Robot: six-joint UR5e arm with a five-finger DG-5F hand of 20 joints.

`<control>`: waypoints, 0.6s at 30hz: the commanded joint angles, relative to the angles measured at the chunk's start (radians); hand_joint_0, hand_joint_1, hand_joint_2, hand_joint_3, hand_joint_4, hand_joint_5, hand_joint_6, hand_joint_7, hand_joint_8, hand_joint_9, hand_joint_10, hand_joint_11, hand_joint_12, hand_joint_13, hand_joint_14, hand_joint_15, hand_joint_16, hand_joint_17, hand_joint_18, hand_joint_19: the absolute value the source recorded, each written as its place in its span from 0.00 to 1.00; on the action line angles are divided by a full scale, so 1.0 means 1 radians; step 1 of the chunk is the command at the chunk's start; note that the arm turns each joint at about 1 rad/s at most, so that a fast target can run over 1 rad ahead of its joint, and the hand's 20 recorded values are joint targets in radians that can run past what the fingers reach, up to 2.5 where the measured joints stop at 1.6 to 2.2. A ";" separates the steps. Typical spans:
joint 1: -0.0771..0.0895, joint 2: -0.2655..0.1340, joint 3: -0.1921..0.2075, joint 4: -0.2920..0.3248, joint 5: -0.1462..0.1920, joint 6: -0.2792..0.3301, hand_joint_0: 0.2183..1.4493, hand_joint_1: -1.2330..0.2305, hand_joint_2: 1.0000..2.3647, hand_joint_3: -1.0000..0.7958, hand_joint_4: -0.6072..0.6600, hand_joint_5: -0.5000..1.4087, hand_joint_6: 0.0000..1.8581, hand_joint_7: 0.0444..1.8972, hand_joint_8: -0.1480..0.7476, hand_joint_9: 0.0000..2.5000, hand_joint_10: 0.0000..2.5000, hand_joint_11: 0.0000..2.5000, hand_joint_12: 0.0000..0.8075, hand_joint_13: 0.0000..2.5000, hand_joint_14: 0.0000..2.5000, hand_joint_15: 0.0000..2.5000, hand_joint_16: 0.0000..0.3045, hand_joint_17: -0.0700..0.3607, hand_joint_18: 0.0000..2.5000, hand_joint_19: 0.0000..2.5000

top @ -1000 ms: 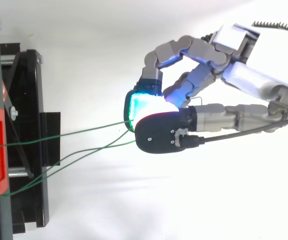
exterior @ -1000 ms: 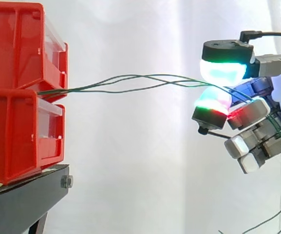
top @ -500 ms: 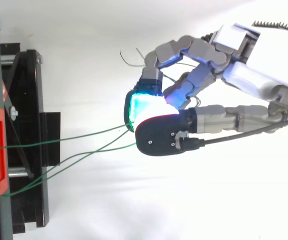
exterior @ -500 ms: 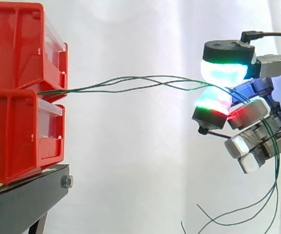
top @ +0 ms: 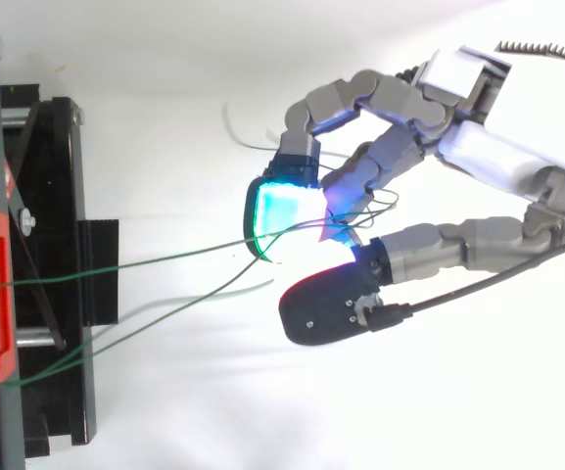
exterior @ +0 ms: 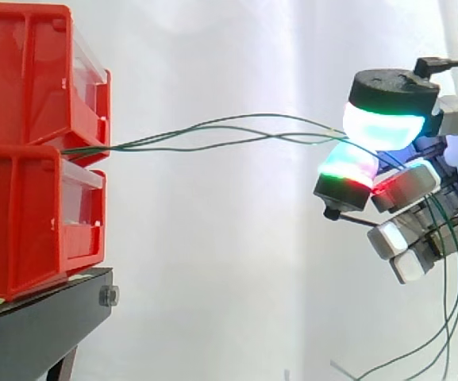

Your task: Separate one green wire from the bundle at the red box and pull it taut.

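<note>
Three thin green wires (exterior: 213,133) run from the gap between the two stacked red boxes (exterior: 30,87) rightward to my hand (top: 517,147). In the top view one green wire (top: 145,262) reaches the cyan-glowing fingertip (top: 277,211) and loops round the curled fingers. The other two wires (top: 204,291) sag lower and lie between that fingertip and the thumb (top: 326,305), which stands apart from the fingers. In the side view the thumb's pad (exterior: 383,127) hovers just above the green-and-red fingertip (exterior: 348,167), with the wires passing between them. Their loose tails (exterior: 444,317) hang down behind the fingers.
The red boxes rest on a black stand (exterior: 38,325) at the left, whose frame (top: 57,196) juts toward the hand. A white curtain forms the backdrop. Open space lies between the stand and the hand.
The thumb has swung away from the fingertips, opening the pinch. One wire has slipped sideways. The hanging tails have swung.
</note>
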 commanded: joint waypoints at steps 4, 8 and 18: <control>-0.001 0.001 0.000 0.000 0.000 0.000 0.22 0.26 0.00 0.28 0.58 0.17 0.49 0.52 0.50 0.46 0.00 0.57 0.51 0.35 0.01 0.33 0.20 0.47 0.28 0.30; -0.001 -0.002 0.000 0.000 0.000 0.000 0.20 0.37 0.00 0.28 0.59 0.17 0.48 0.52 0.51 0.48 0.00 0.56 0.53 0.36 0.01 0.33 0.20 0.48 0.29 0.30; -0.001 0.001 0.000 0.000 0.001 0.000 0.34 0.32 0.01 0.42 0.52 0.17 0.49 0.57 0.45 0.49 0.00 0.58 0.48 0.37 0.01 0.34 0.17 0.44 0.29 0.31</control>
